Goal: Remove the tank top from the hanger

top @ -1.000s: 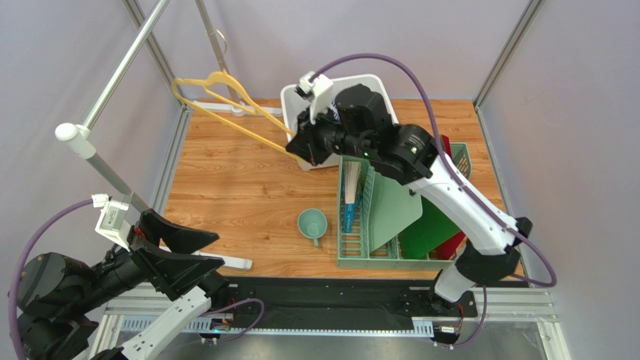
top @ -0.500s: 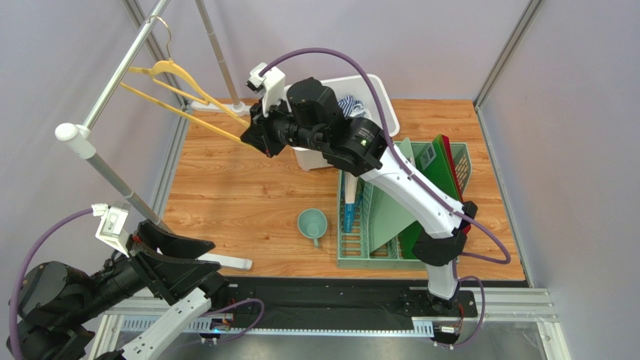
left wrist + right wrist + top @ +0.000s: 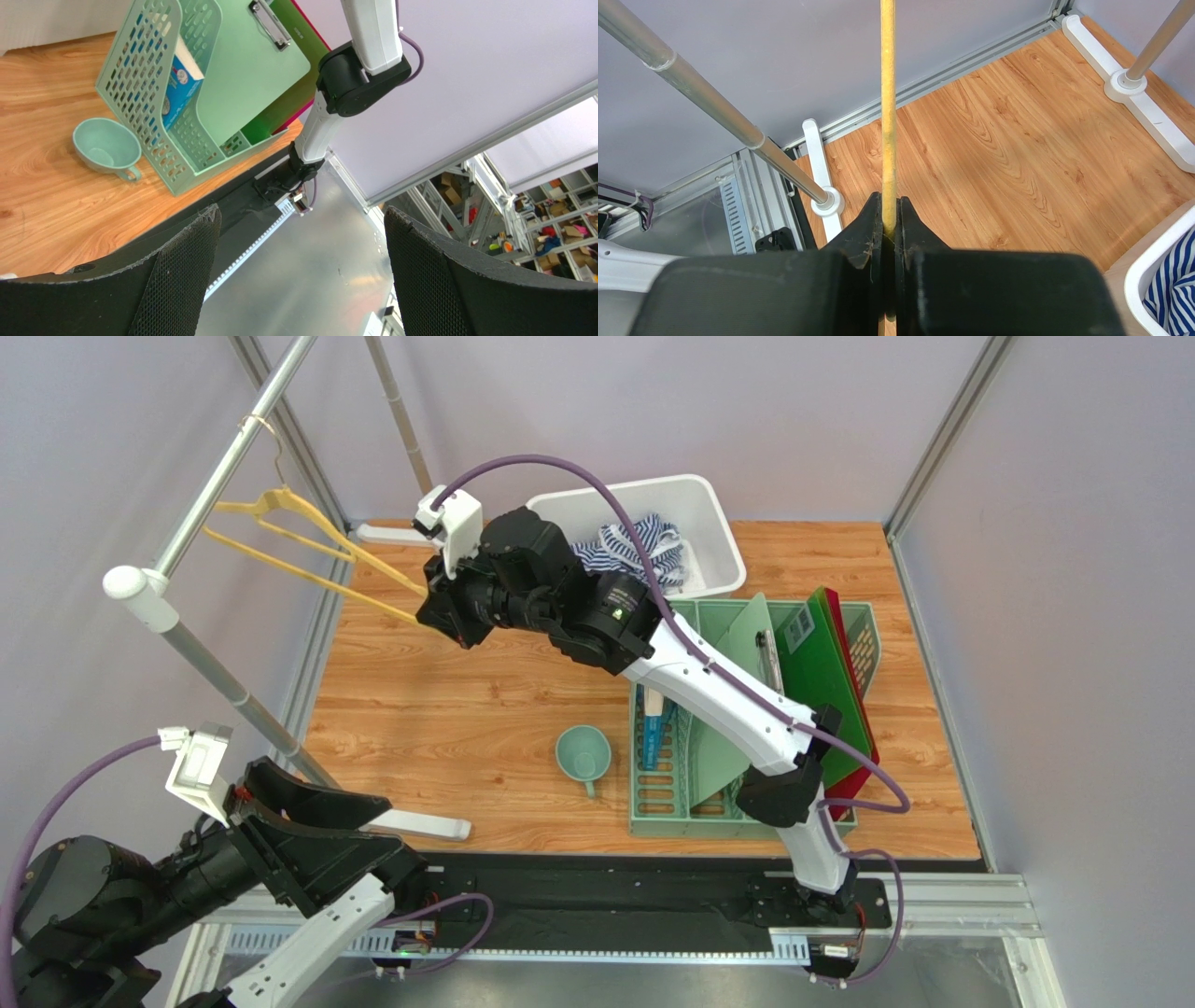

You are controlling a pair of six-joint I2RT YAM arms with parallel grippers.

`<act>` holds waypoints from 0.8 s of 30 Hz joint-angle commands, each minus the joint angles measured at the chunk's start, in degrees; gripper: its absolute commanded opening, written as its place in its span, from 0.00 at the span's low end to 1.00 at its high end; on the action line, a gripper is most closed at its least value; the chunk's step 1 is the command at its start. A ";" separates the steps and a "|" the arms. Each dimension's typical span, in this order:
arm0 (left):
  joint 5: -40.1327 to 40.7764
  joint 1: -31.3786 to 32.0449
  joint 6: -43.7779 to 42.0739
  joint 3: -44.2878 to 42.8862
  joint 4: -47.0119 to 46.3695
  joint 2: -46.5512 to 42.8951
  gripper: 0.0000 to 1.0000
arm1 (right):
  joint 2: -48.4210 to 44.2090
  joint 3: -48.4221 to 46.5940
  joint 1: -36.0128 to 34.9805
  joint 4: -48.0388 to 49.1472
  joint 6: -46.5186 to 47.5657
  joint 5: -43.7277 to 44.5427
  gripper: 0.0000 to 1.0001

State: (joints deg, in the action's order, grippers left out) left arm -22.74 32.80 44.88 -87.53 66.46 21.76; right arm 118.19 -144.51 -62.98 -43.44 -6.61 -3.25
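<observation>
**Right gripper** (image 3: 428, 612): black two-finger jaws, pressed together on the lower bar of the hanger. In the right wrist view the bar is seen pinched between the fingertips of the right gripper (image 3: 888, 213).

**Left gripper** (image 3: 300, 220): black mesh-padded fingers, spread wide apart with nothing between them. It is held high at the near left corner, off the table edge.

**Thin yellow triangular clothes hanger with a small metal hook** (image 3: 298, 546): one counted. It is bare, with no cloth on it. It is held out to the left of the right gripper, and its hook is seen at the long grey metal rail (image 3: 211, 487). Whether the hook sits over the rail cannot be told.

**Soft tank top with thin navy-blue and white stripes** (image 3: 631, 549): one counted. It is crumpled in a heap inside the white rectangular plastic bin (image 3: 713, 525) at the far middle of the table, well apart from the hanger. Only a striped corner of the tank top (image 3: 1171, 288) is shown in the right wrist view.

**Other items on the wooden tabletop** (image 3: 449, 714):
- One teal cup with a handle (image 3: 582, 753).
- One pale green mesh file rack (image 3: 657, 819).
- In the rack, one light green clipboard (image 3: 246, 63).
- Also in the rack, dark green and red folders (image 3: 825, 655).
</observation>
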 commanded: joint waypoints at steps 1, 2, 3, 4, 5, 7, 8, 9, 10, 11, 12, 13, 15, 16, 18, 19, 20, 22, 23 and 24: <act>0.77 -0.28 1.17 -0.89 1.48 0.22 0.90 | 0.28 -3.41 -0.74 5.65 0.20 0.17 0.00; 0.68 -0.28 1.26 -0.80 1.48 0.13 0.90 | 0.46 -3.41 -0.74 5.56 0.11 0.17 0.00; 0.59 -0.28 1.35 -0.72 1.31 0.13 0.90 | 0.63 -3.41 -0.74 5.56 0.02 0.00 0.00; 0.51 -0.28 1.43 -0.54 1.39 0.04 0.90 | 0.81 -3.41 -0.91 5.65 0.02 -0.01 0.00; 0.42 -0.28 1.44 -0.54 1.40 0.04 0.90 | 1.07 -3.50 -0.92 5.65 0.02 -0.01 0.00; 0.33 -0.28 1.52 -0.63 1.40 0.04 0.90 | 1.43 -3.67 -1.35 5.82 0.02 0.08 0.00; 0.33 -0.28 1.52 -0.63 1.40 -0.05 0.90 | 1.69 -3.76 -1.36 5.91 0.02 0.08 0.00; 0.24 -0.28 1.52 -0.63 1.40 -0.14 0.90 | 1.78 -3.85 -1.44 6.00 0.02 -0.01 0.00; 0.33 -0.28 1.52 -0.63 1.40 -0.14 0.90 | 1.87 -3.85 -1.53 6.17 -0.15 -0.09 0.00; 0.33 -0.28 1.61 -0.63 1.40 -0.22 0.90 | 2.04 -3.85 -1.62 6.18 -0.16 -0.18 0.00; 0.33 -0.28 1.61 -0.63 1.48 -0.23 0.90 | 2.30 -3.85 -1.62 6.18 -0.16 -0.09 0.00; 0.16 -0.28 1.70 -0.54 1.48 -0.31 0.90 | 2.39 -3.85 -1.71 6.35 -0.16 -0.09 0.00; 0.15 -0.28 1.79 -0.54 1.48 -0.49 0.90 | 2.83 -3.94 -1.88 6.09 -0.33 -0.18 0.00; 0.15 -0.28 1.87 -0.54 1.48 -0.40 0.90 | 2.92 -3.94 -1.97 6.17 -0.42 -0.36 0.00; 0.33 -0.28 2.05 -0.63 1.57 -0.75 0.90 | 3.01 -3.77 -1.97 6.00 -0.42 -0.45 0.00; 0.33 -0.28 2.14 -0.54 1.48 -0.75 0.90 | 3.01 -3.68 -2.06 6.00 -0.59 -0.36 0.00; 0.33 -0.28 2.23 -0.54 1.57 -0.93 0.90 | 3.01 -3.59 -2.06 5.91 -0.68 -0.27 0.00; 0.33 -0.28 2.31 -0.45 1.57 -1.02 0.90 | 2.83 -3.33 -2.06 5.47 -0.51 -0.01 0.00; 0.16 -0.28 2.31 -0.45 1.66 -0.93 0.90 | 2.66 -3.24 -2.06 5.30 -0.51 0.17 0.00; 0.15 -0.28 2.31 -0.28 1.57 -1.10 0.90 | 2.48 -3.06 -2.06 5.21 -0.59 0.43 0.08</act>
State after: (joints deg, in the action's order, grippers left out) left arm -22.20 32.80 46.17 -87.70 68.10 21.26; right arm 121.71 -145.53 -64.69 -41.69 -6.85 -3.49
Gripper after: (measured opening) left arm 0.901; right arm 0.019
